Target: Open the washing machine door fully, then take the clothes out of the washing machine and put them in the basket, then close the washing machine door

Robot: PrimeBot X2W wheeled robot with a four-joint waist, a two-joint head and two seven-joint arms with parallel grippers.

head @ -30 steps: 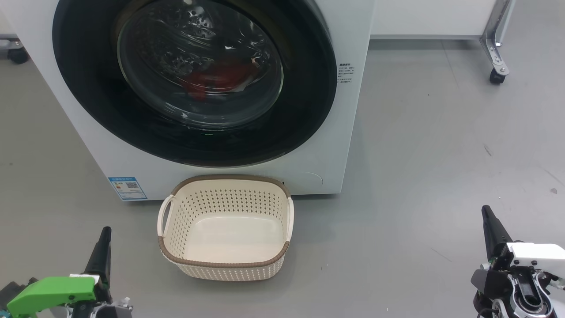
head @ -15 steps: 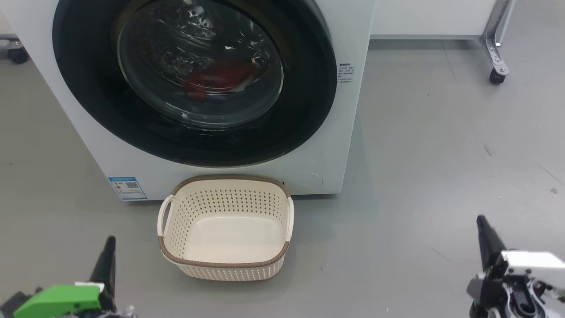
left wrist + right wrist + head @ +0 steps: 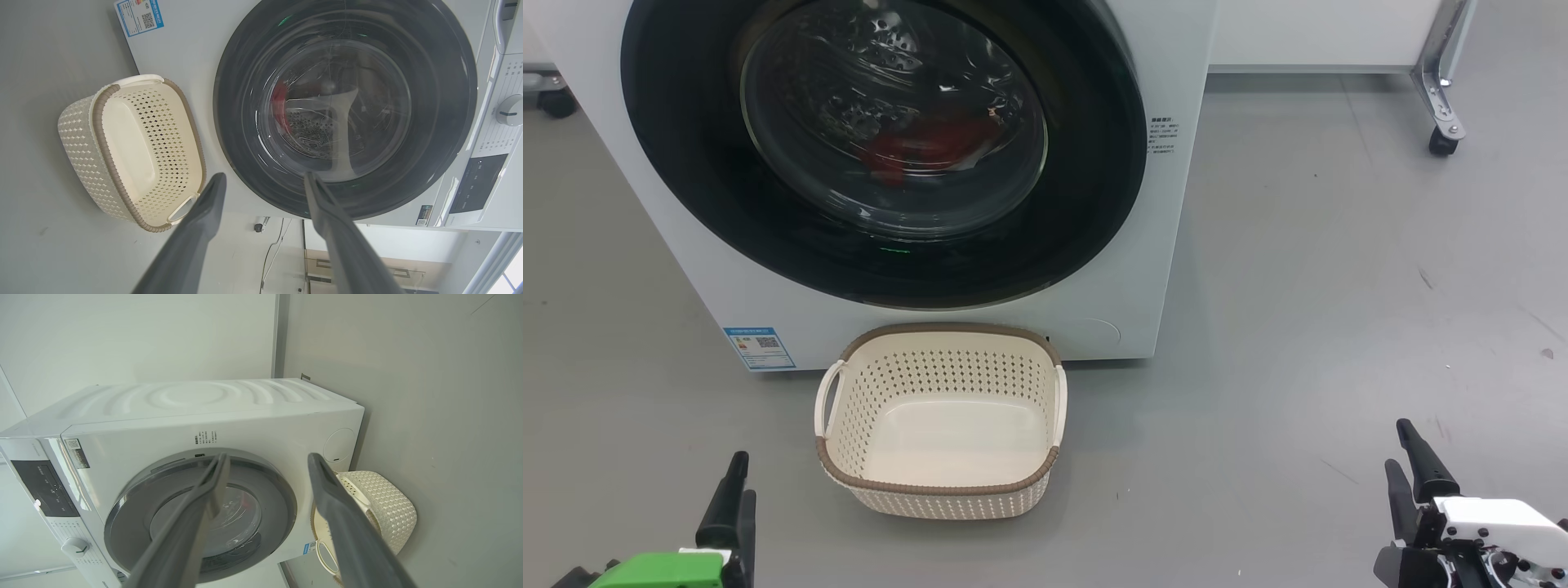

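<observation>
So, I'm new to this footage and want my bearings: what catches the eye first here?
The washing machine door, big, black-rimmed and slightly ajar, dominates the top of the head view, with the red clothes showing through its glass. Just below it on the grey floor sits the empty cream basket.

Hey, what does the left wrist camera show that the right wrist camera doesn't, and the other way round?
Left wrist view: the left gripper, open, and the bare inside floor of the basket. Right wrist view: the right gripper, open, the ribbed side of the washing machine and a round flap at its lower front corner. Both: the washing machine door, slightly ajar, the basket in front of it, and the control dial.
</observation>
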